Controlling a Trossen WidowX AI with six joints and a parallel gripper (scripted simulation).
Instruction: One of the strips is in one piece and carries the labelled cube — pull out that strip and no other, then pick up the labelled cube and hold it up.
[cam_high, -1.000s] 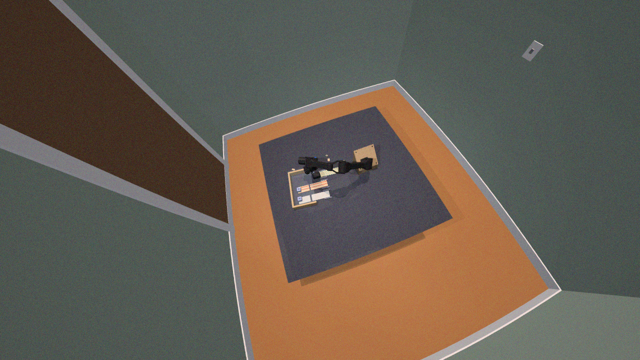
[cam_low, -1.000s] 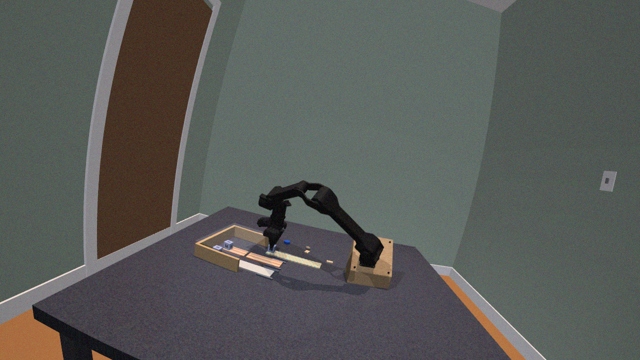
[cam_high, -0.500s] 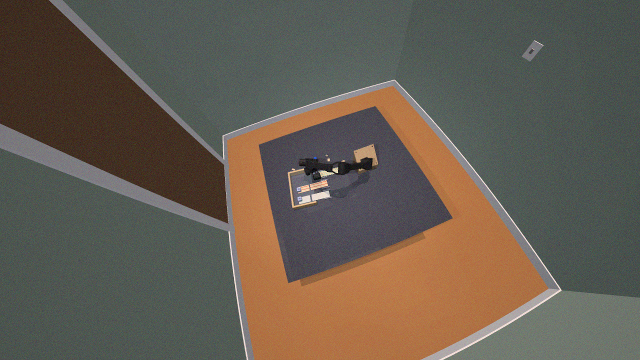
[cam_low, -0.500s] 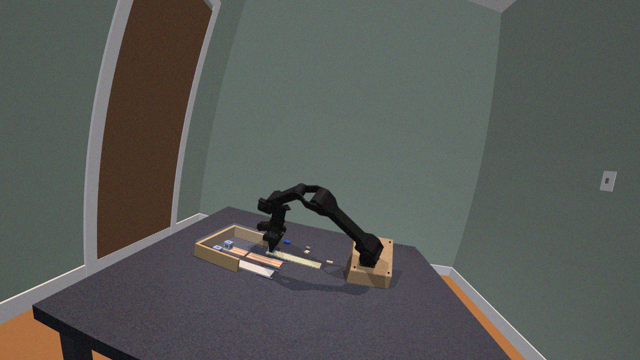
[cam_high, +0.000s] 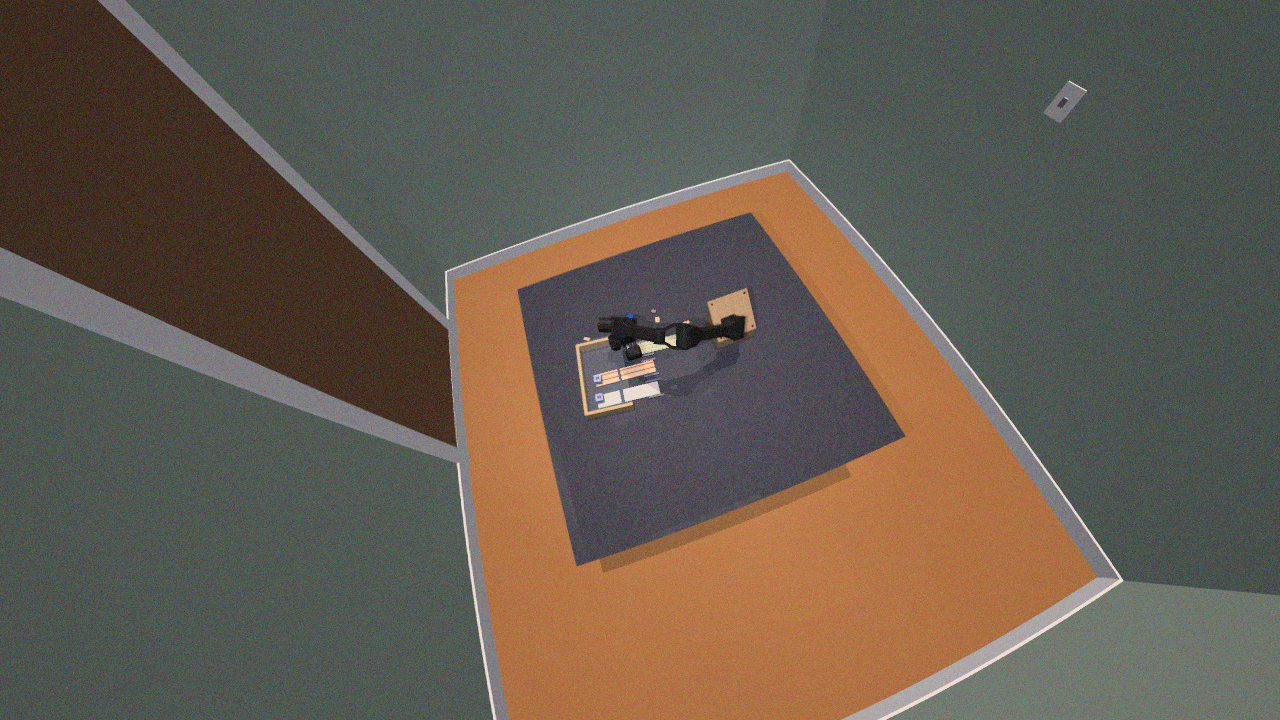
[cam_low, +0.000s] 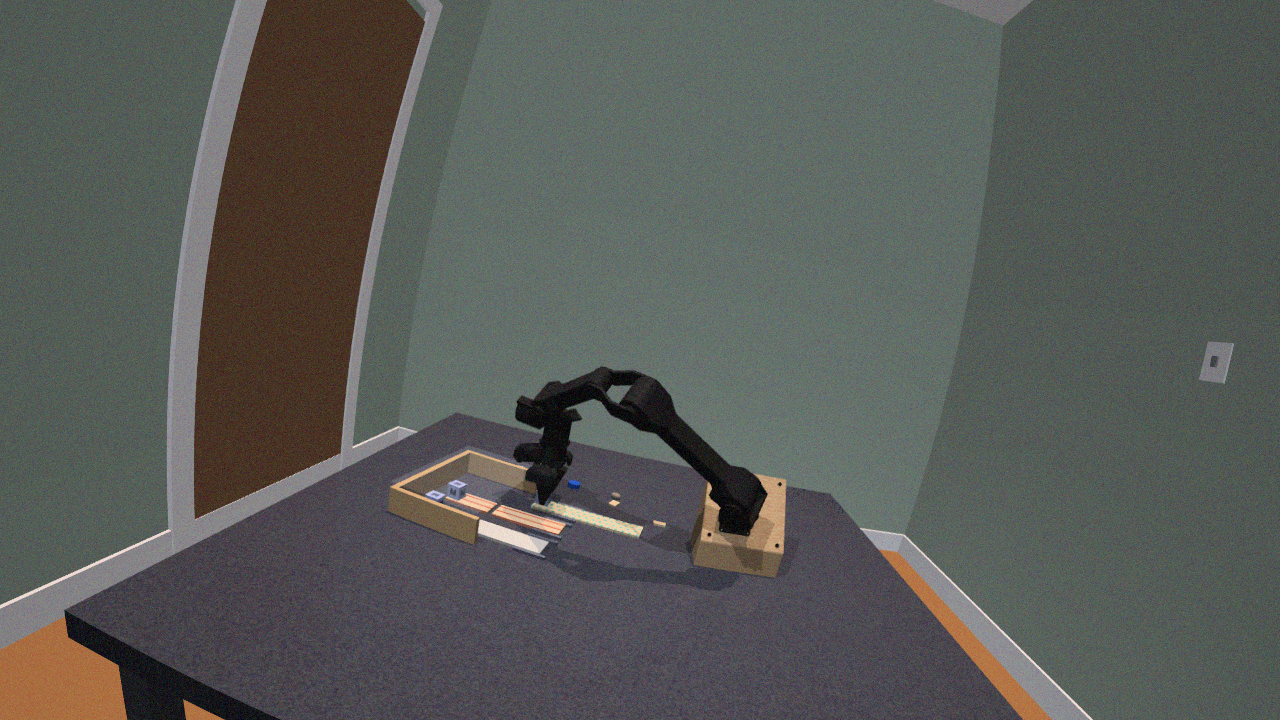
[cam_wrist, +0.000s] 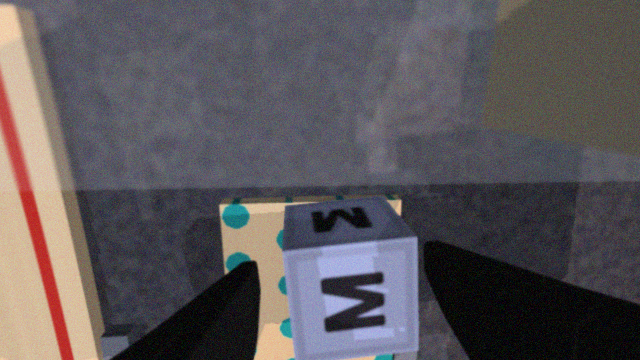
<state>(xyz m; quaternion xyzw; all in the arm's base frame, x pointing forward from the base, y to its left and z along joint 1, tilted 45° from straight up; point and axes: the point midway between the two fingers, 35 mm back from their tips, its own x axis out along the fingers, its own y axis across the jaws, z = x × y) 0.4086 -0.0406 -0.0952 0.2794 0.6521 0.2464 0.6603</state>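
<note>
My gripper (cam_high: 632, 352) (cam_low: 542, 500) (cam_wrist: 342, 265) is open partway, pointing down, one finger on each side of the cube marked M (cam_wrist: 350, 320). Gaps show between the cube and both fingers in the wrist view; the fingers hide it in the exterior view. The cube stands on the far end of the strip with teal dots (cam_high: 657, 345) (cam_low: 599, 517) (cam_wrist: 260, 225), which lies out past the frame's open side. The red-striped strip (cam_high: 639, 369) (cam_low: 529, 519) (cam_wrist: 55, 225) and the plain pale strip (cam_high: 641, 391) (cam_low: 512, 536) each show a gap between two pieces.
A wooden frame (cam_high: 580, 380) (cam_low: 434, 517) surrounds the strips' far ends on three sides, with a clear sheet over it. Two other cubes (cam_high: 597, 378) (cam_low: 456, 488) stand inside. A blue piece (cam_low: 573, 484) and small scraps lie beyond the dotted strip. The arm's wooden base (cam_high: 729, 304) (cam_low: 742, 559) is at the right.
</note>
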